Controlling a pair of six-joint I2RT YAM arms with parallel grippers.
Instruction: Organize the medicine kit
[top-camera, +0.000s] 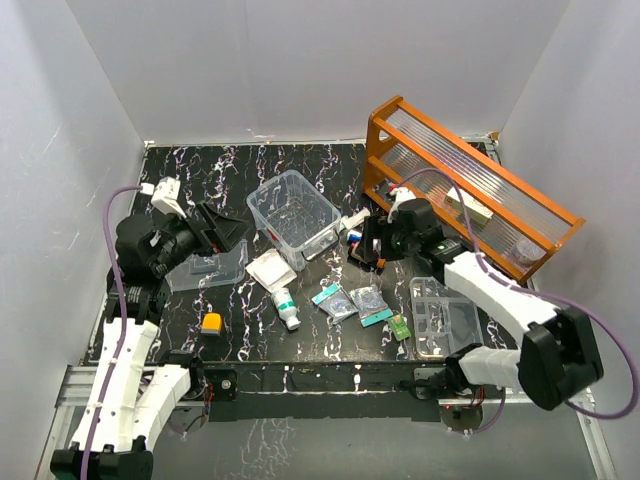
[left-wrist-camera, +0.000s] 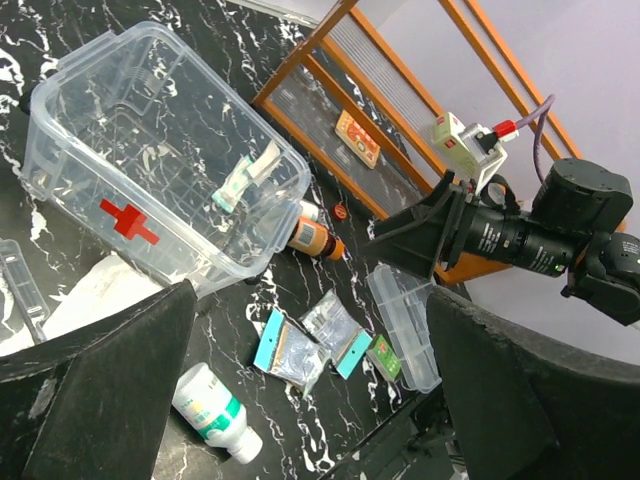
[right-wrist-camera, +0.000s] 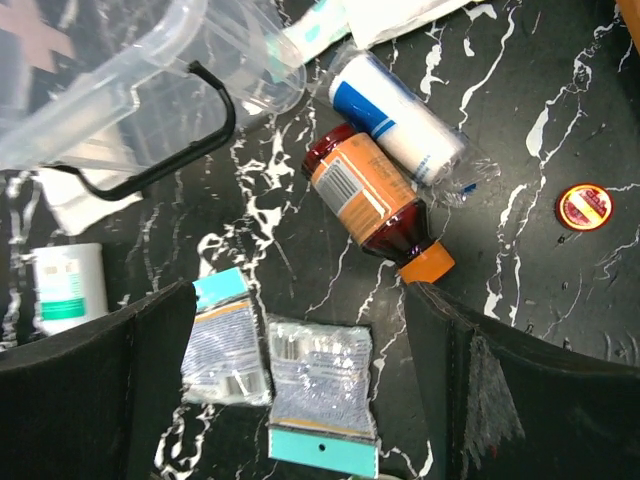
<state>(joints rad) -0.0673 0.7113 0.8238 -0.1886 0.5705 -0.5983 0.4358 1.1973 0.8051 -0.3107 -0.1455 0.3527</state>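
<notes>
Right gripper (right-wrist-camera: 305, 330): jaws wide, empty, poised over the desk (top-camera: 200, 170), a black surface veined white like marble. Directly beneath it lay an amber bottle (right-wrist-camera: 370, 205) on its side, with an orange cap and an orange label whose print was too small to read. Touching the bottle lay a white roll (right-wrist-camera: 400, 125) with a blue band, in clear wrap. Near these were two clear sachets (right-wrist-camera: 322, 400) with teal header cards and, well apart, a small round red-and-yellow disc (right-wrist-camera: 584, 207). A white bottle (right-wrist-camera: 68, 288) with a green label lay on its side; its text was illegible. Left gripper (left-wrist-camera: 310, 300): jaws wide, empty. The medicine kit (top-camera: 295, 215), a clear rectangular plastic box, stood open-topped at mid-desk with a red cross (left-wrist-camera: 128, 220) on one wall, a teal-and-white strip (left-wrist-camera: 245, 180) beside it and a thin black handle (right-wrist-camera: 200, 130) at its corner. A clear compartment tray (top-camera: 445, 318) lay at the near right edge. The orange wooden rack (top-camera: 470, 185), with ribbed clear panels, stood at the far right.
</notes>
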